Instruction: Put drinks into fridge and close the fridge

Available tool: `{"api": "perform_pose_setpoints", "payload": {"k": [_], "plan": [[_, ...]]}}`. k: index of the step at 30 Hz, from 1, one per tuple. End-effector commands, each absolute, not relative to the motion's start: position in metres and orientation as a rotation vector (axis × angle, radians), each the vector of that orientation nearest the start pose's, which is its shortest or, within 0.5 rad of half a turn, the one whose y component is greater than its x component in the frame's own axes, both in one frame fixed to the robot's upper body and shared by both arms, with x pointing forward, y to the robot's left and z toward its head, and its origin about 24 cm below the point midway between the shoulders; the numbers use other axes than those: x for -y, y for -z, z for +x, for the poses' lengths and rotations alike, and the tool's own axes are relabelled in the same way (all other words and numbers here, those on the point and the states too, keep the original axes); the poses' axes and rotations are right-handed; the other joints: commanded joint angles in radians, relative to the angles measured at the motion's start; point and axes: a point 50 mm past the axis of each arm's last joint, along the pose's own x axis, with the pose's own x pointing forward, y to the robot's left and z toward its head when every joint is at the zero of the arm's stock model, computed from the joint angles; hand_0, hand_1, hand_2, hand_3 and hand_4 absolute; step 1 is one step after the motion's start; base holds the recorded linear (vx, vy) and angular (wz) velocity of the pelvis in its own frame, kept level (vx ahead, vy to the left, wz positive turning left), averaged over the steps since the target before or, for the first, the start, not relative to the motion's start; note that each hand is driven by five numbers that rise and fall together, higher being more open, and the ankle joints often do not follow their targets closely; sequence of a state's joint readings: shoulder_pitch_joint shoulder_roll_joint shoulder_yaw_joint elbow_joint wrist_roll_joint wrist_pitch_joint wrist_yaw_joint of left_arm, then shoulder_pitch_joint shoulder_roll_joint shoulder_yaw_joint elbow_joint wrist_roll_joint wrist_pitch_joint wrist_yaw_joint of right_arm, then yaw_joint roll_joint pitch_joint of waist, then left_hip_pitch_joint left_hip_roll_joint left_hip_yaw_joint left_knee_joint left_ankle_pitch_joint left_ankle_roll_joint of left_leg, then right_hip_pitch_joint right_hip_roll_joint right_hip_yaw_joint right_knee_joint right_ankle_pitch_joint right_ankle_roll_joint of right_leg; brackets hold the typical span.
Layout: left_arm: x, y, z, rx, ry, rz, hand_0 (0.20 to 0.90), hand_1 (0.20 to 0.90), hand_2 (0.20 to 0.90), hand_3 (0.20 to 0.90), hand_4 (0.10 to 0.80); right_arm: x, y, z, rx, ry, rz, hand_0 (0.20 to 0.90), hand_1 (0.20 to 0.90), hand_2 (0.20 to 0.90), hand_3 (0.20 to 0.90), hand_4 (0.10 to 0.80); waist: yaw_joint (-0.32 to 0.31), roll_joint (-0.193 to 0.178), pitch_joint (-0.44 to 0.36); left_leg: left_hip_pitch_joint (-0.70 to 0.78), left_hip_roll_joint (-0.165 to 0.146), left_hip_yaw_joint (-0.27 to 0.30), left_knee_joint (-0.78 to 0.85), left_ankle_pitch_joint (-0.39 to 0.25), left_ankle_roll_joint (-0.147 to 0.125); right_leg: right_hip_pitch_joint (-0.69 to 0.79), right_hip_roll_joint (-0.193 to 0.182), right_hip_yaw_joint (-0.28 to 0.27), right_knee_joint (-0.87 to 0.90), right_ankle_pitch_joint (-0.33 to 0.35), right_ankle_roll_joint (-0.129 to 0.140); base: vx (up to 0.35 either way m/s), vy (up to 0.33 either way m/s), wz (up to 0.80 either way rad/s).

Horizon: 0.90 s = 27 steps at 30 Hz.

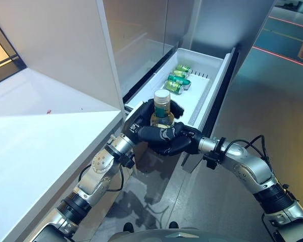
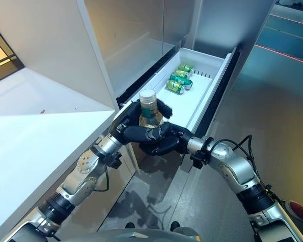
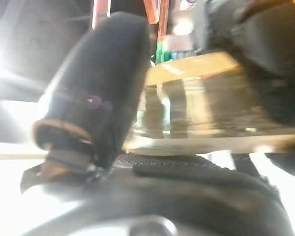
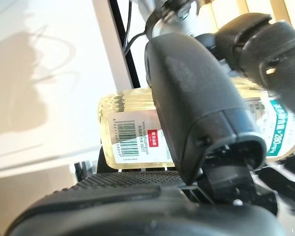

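Observation:
A bottle [image 1: 162, 107] of pale yellow drink with a white cap stands upright between both hands, over the near end of the open white fridge drawer [image 1: 204, 92]. My left hand [image 1: 140, 117] is curled round it from the left and behind. My right hand [image 1: 164, 139] is curled round its lower part from the front. The bottle also shows in the left wrist view [image 3: 196, 118] and in the right wrist view [image 4: 132, 135], pressed against the thumb [image 4: 196, 103]. Green cans [image 1: 178, 79] lie at the drawer's far end.
A white counter [image 1: 35, 146] lies to the left, with a tall white panel [image 1: 65, 45] rising beside the drawer. The fridge's grey front [image 1: 141, 35] stands behind the drawer. Grey floor [image 1: 262, 101] spreads to the right.

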State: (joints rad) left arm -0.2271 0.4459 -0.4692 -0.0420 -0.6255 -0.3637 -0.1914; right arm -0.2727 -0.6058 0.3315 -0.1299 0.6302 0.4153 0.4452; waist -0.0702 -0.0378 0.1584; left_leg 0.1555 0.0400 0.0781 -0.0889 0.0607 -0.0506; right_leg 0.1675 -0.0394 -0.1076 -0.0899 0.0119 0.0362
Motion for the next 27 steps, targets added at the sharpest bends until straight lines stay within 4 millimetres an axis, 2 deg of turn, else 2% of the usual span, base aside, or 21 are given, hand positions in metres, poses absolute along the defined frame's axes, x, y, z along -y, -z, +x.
{"api": "perform_pose_setpoints", "payload": {"k": [1, 10, 18, 21, 27], "plan": [[-0.090, -0.197, 0.261, 0.836, 0.742, -0.268, 0.900, 0.900, 0.900, 0.900, 0.800, 0.117, -0.173, 0.287, 0.157, -0.870, -0.062, 0.300, 0.300, 0.300, 0.200, 0.100, 0.000, -0.012, -0.059, 0.018, -0.082, 0.039, 0.020, -0.126, 0.081, -0.047, 0.053, -0.015, 0.103, -0.069, 0.023, -0.002, 0.006, 0.03], [-0.089, -0.184, 0.270, 0.744, 0.698, -0.316, 0.900, 0.900, 0.900, 0.900, 0.800, 0.146, -0.216, 0.315, 0.243, -0.599, -0.208, 0.300, 0.300, 0.300, 0.200, 0.100, 0.008, -0.022, -0.067, 0.011, -0.085, 0.032, 0.029, -0.133, 0.081, -0.051, 0.055, -0.017, 0.112, -0.074, 0.015, 0.000, 0.000, 0.00], [-0.087, -0.167, 0.276, 0.618, 0.692, -0.395, 0.900, 0.900, 0.900, 0.900, 0.800, 0.169, -0.241, 0.328, 0.304, -0.437, -0.267, 0.300, 0.300, 0.300, 0.200, 0.100, 0.021, -0.030, -0.072, 0.002, -0.090, 0.023, 0.045, -0.138, 0.082, -0.052, 0.053, -0.024, 0.122, -0.080, 0.009, 0.003, 0.003, 0.02], [-0.086, -0.155, 0.277, 0.541, 0.689, -0.449, 0.900, 0.900, 0.900, 0.900, 0.800, 0.178, -0.249, 0.333, 0.319, -0.371, -0.274, 0.300, 0.300, 0.300, 0.200, 0.100, 0.029, -0.034, -0.072, -0.002, -0.091, 0.017, 0.053, -0.140, 0.082, -0.052, 0.050, -0.028, 0.127, -0.081, 0.007, 0.011, 0.002, 0.02], [-0.084, -0.106, 0.270, 0.269, 0.723, -0.624, 0.900, 0.900, 0.900, 0.900, 0.800, 0.205, -0.271, 0.342, 0.360, -0.217, -0.246, 0.300, 0.300, 0.300, 0.200, 0.100, 0.064, -0.047, -0.070, -0.011, -0.093, 0.003, 0.066, -0.143, 0.081, -0.049, 0.045, -0.056, 0.141, -0.093, -0.001, 0.022, -0.001, 0.11]]}}
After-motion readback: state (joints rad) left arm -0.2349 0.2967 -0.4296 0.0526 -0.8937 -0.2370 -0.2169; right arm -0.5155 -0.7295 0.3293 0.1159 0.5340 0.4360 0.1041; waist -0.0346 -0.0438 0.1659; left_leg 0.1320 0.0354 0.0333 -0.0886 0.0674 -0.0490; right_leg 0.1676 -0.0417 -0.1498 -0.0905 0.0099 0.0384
